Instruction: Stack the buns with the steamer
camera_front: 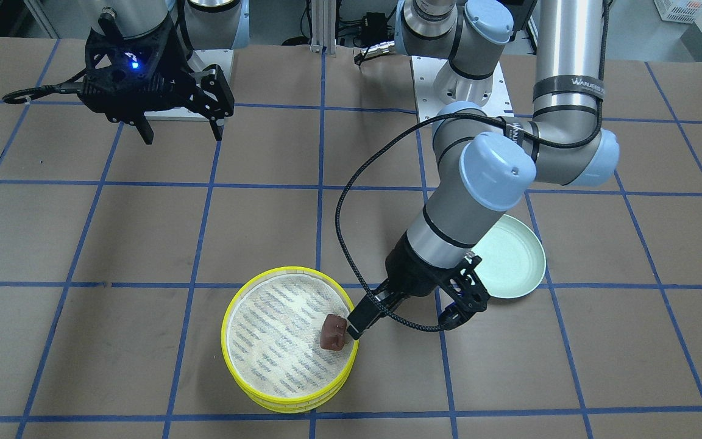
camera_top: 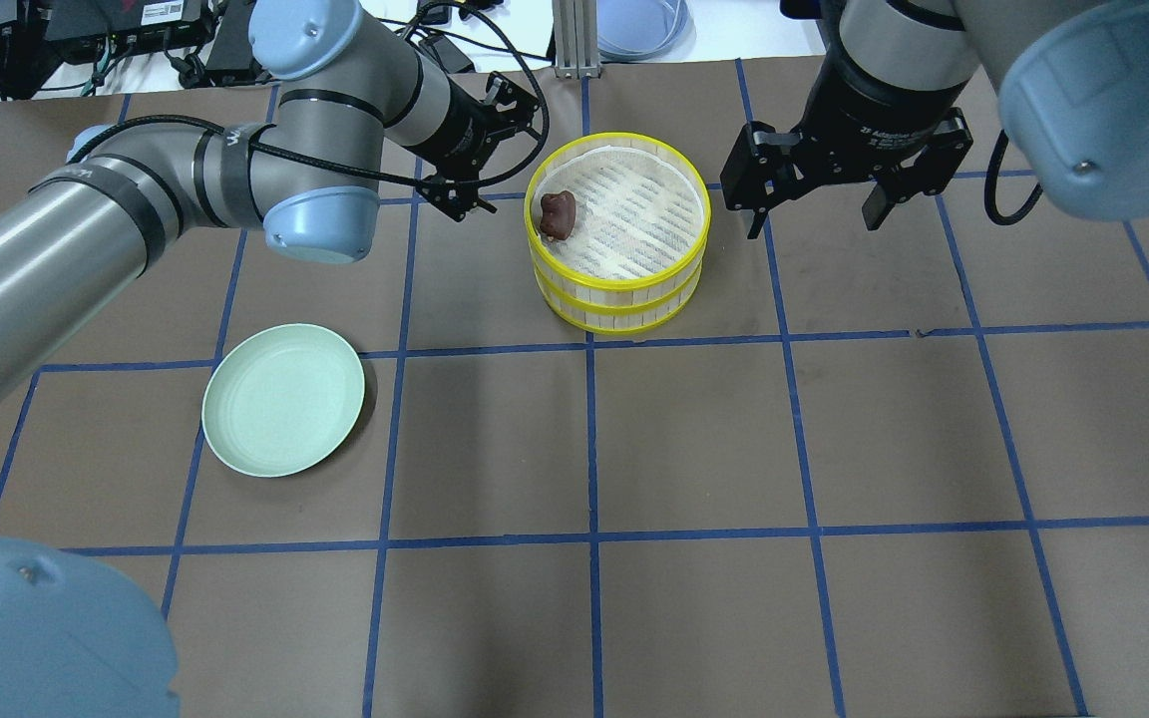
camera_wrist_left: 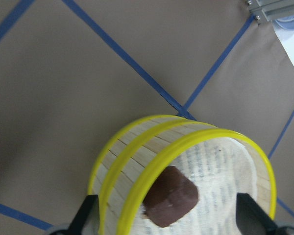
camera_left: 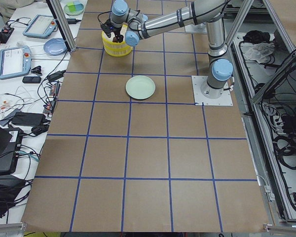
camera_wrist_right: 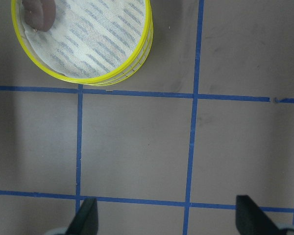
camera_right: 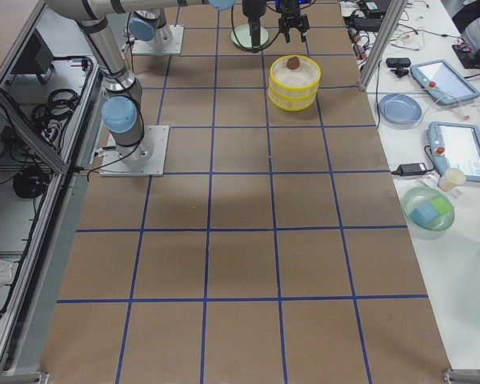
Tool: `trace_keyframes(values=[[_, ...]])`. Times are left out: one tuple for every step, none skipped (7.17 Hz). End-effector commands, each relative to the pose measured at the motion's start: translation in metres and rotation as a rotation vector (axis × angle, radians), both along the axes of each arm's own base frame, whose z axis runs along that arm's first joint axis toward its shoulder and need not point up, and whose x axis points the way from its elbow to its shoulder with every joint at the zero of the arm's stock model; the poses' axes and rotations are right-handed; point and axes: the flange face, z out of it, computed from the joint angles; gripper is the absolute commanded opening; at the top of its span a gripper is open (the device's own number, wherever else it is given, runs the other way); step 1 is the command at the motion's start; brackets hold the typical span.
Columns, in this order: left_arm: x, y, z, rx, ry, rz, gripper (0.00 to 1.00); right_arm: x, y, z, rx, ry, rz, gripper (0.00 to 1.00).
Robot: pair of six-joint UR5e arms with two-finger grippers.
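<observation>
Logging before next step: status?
Left pincer open by stacked yellow-rimmed steamer tiers; right pincer open, apart. Dark reddish-brown bun in top tier. Nothing blocking.

steamer tiers (camera_top: 619, 299): 2 | brown bun (camera_top: 556, 214): 1 | green plate (camera_top: 283, 399): 1

Left pincer (camera_wrist_left: 165, 205) and right pincer (camera_front: 181, 137) agape

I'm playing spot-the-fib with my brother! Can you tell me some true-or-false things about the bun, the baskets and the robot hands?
1. The brown bun lies in the steamer, in its top tier. True.
2. The two tiers sit side by side. False: one is stacked on the other.
3. The green plate is under the steamer. False: it lies apart from it on the table.
4. The right hand is open, holding nothing. True.
5. The left hand squeezes the bun. False: it is open.
</observation>
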Motion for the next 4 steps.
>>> trace_keyframes(values=[[0.078,0.006,0.026,-0.027,-0.199,-0.281,1.0,0.0,-0.001,0.001,-0.004,0.002,-0.001,0.99],[0.109,0.017,0.046,-0.037,-0.295,-0.46,1.0,0.0,-0.004,0.003,-0.036,-0.001,-0.001,0.99],[0.125,0.033,0.069,0.013,-0.332,-0.485,1.0,0.0,-0.004,0.004,-0.04,-0.001,0.001,0.99],[0.128,0.052,0.094,0.053,-0.348,-0.491,1.0,0.0,-0.004,0.004,-0.042,0.003,0.004,0.99]])
